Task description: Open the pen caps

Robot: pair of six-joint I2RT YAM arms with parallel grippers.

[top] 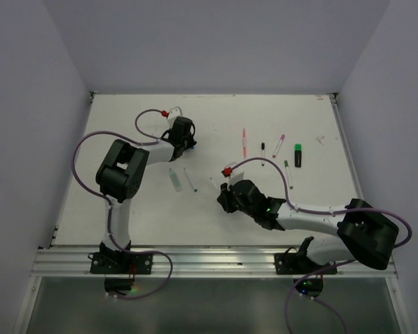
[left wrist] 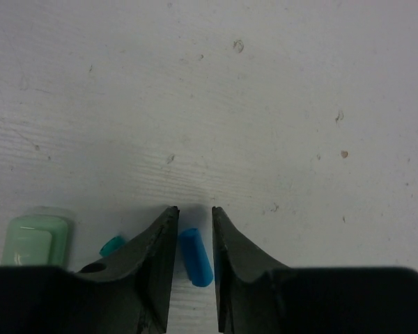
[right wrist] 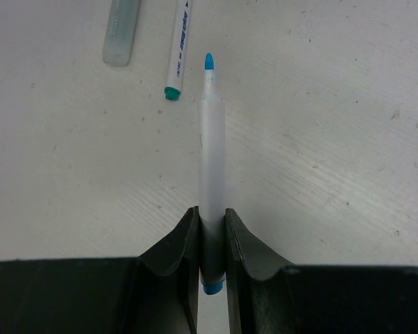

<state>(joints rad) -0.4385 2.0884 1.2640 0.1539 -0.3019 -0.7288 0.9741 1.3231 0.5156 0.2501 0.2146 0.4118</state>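
A teal cap [left wrist: 112,245] just left of the left arm's jaws shows only its tip, the rest behind the nearer jaw. The pale green cap [left wrist: 36,240] further left loses its lower edge. The blue-tipped pen [right wrist: 211,139] is partly hidden between the right arm's jaws. Beyond them, a pale green barrel [right wrist: 120,31] and a teal-tipped pen [right wrist: 179,52] run off the top edge.

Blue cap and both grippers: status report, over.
Left gripper open, jaws astride blue cap lying on table. Right gripper shut on uncapped blue-tipped pen. Teal cap just outside the jaws, no obstruction.
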